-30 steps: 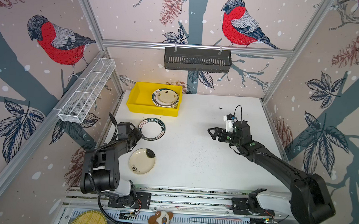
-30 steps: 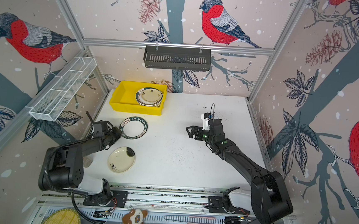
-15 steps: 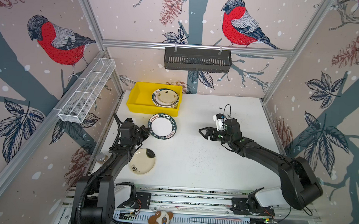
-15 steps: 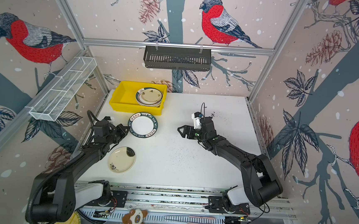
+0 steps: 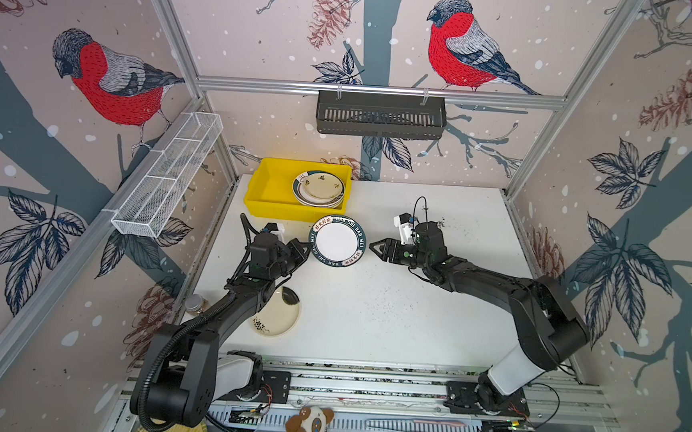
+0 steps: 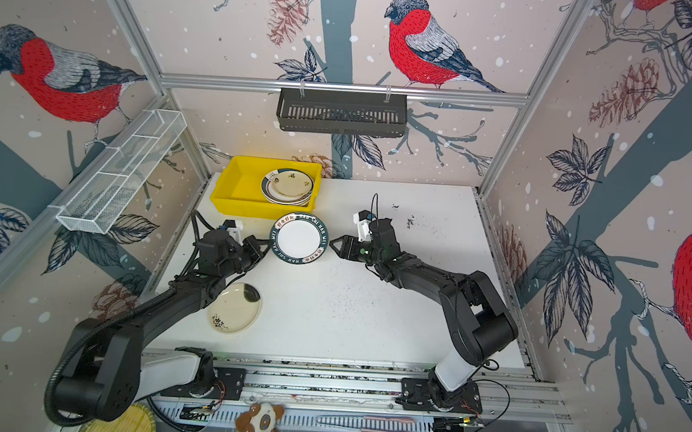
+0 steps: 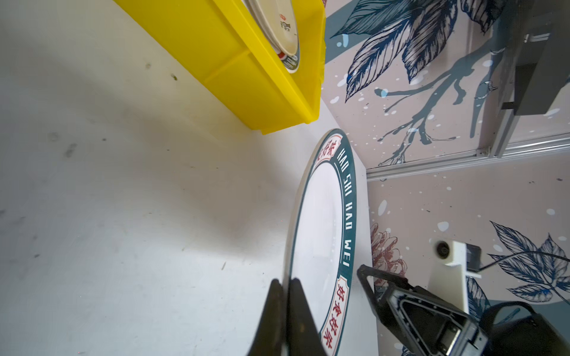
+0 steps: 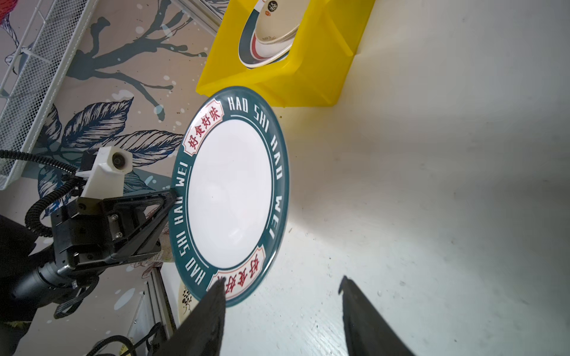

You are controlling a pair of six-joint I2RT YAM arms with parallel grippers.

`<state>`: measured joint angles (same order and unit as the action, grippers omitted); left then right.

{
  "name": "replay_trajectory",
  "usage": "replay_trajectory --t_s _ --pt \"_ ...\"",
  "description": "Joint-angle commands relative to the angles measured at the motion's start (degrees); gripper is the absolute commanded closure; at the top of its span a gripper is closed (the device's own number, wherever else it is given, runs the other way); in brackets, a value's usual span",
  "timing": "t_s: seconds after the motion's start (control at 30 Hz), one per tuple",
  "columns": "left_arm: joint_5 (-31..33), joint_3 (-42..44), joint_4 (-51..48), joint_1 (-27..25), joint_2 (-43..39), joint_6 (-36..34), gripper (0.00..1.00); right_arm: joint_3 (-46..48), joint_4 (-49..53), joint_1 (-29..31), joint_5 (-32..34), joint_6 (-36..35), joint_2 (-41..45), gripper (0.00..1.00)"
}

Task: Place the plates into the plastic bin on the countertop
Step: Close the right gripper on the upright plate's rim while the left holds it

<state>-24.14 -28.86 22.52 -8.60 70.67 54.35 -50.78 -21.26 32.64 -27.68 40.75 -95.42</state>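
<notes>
Left claw [image 5: 302, 249] pinches green-rimmed plate [image 5: 337, 241] at its 9 o'clock rim. The plate is held tilted above the worktop [image 5: 392, 312], just 6 o'clock of the yellow bin [image 5: 268, 207]. Right claw [image 5: 377, 249] is spread at the plate's 3 o'clock, probably for a handover or to steady it.

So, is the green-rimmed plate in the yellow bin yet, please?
Not yet: the left gripper holds the green-rimmed plate by its rim, outside the yellow bin.
</notes>
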Motion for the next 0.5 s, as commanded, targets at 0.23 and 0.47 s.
replay_trajectory --t_s 0.23,0.47 --pt "-3.52 -4.80 8.97 -3.17 6.93 -0.08 1.00 -2.00 -4.76 1.33 0.95 3.76 -2.62 0.52" --pt "-3.78 -5.93 8.72 -3.22 8.78 -2.14 1.00 -4.80 -4.09 1.46 0.96 5.25 -5.12 0.67"
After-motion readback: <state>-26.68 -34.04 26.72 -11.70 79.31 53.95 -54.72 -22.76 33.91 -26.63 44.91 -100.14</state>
